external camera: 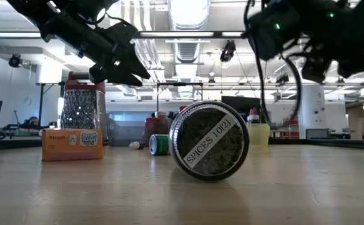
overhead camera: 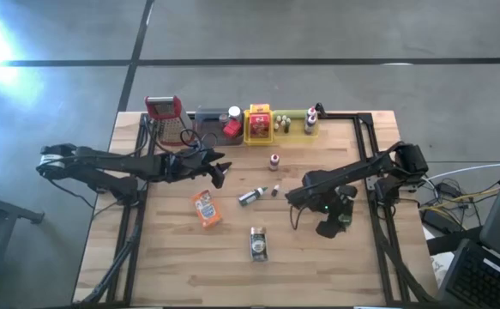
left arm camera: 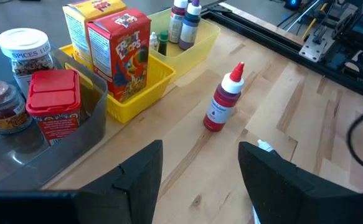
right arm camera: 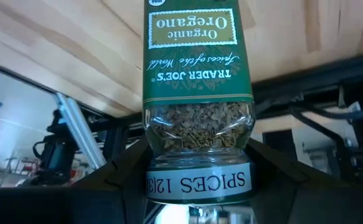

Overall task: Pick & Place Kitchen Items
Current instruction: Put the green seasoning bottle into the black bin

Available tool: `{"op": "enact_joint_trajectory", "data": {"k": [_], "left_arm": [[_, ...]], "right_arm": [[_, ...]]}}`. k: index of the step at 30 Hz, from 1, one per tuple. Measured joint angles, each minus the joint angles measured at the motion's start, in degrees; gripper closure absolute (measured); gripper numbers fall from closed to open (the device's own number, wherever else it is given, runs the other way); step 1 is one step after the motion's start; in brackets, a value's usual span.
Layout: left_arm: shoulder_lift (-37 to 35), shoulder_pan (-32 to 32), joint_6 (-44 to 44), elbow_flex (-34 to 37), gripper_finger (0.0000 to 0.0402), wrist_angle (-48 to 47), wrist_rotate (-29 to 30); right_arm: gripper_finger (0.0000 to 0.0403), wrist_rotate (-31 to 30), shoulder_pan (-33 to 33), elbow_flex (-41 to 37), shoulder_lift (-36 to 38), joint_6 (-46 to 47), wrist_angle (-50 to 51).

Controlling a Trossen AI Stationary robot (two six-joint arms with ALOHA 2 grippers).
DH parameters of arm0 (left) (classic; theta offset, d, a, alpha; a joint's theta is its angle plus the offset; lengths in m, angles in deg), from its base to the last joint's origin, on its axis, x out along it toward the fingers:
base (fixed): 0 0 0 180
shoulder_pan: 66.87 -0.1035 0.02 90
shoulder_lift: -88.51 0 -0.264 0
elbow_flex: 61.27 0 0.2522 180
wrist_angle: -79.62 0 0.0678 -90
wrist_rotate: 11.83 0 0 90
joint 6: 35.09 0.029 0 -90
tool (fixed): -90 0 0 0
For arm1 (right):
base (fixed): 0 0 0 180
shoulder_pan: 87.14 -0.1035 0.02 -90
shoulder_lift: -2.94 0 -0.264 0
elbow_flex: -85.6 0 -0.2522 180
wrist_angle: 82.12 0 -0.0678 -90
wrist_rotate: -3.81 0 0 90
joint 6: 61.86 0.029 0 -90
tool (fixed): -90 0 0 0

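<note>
Right gripper (right arm camera: 197, 163): clenched on oregano jar (right arm camera: 197, 81), held above the surface (overhead camera: 335, 266), right of centre in high view.
Handling: glass judged rigid, slick, breakable; best held mid-body.
Left gripper (left arm camera: 200, 171): released, empty.

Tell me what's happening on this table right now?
The right tool holds an oregano jar above the table's right side. The left tool hangs open and empty near a red squeeze bottle. Several items are sorted into the grey tray and yellow tray; others lie loose.
</note>
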Motion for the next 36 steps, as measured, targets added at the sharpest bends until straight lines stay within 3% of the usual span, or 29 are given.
{"op": "enact_joint_trajectory", "data": {"k": [10,16,21,31,36], "left_arm": [[0.0,0.0,-0.04,0.0,0.0186,-0.07,0.0],[0.0,0.0,-0.07,0.0,0.0186,-0.09,-0.01],[0.0,0.01,-0.07,0.0,0.0186,-0.09,-0.02],[0.0,0.0,-0.07,0.0,0.0186,-0.07,-0.02],[0.0,0.0,-0.07,0.0,0.0186,-0.09,-0.47]], "right_arm": [[0.0203,0.29,0.18,-5.98,-0.13,-0.48,-0.58],[0.0173,-0.07,0.16,-8.01,-0.13,-0.46,-3.29],[0.0173,-0.14,0.16,-9.25,-0.14,-0.6,-5.25],[0.0197,-0.75,0.16,-4.04,-0.08,-5.18,-3.98],[0.0191,-4.0,0.14,-0.51,-0.04,-5.21,-4.37]]}}
